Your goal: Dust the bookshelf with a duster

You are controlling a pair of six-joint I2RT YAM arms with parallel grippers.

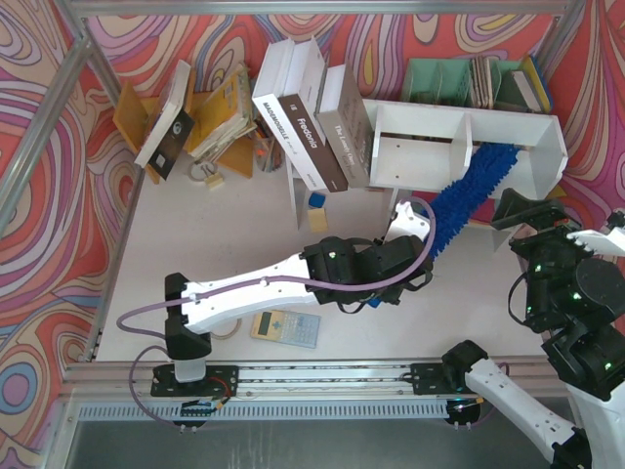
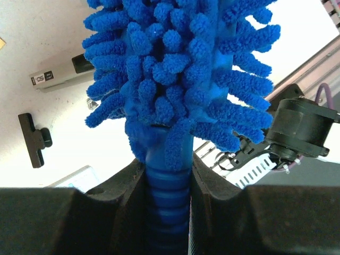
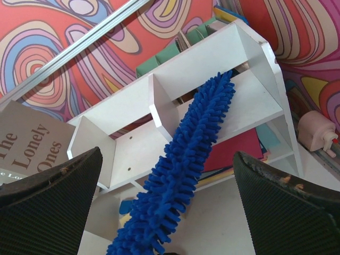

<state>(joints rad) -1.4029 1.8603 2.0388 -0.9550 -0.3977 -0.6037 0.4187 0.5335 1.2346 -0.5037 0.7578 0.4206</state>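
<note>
Left gripper [image 2: 167, 180] was clamped on the ribbed blue handle of the duster [image 1: 471, 191], right below the fluff. Right gripper [image 3: 170, 186] had its jaws wide apart, holding nothing, parked in front of the bookshelf [image 1: 459, 122] and looking in.

The duster head ran diagonally up from the left gripper into the shelf's right-hand compartment, tip deep near the back.

Step, as I read it: mid-dusting, right bay. The next move probably calls for dragging the head sideways along that board with light contact, then pulling out past the divider [image 3: 159, 103] and doing the left bay. Watch the handle angle at the divider edge.

Readable text: "The Lonely Ones" [image 1: 354, 127] and "MADEMOISELLE" [image 1: 276, 127] on book spines. The brown spine [image 1: 311, 137] looked like "fredonia", not certain. Other print was too small.
</note>
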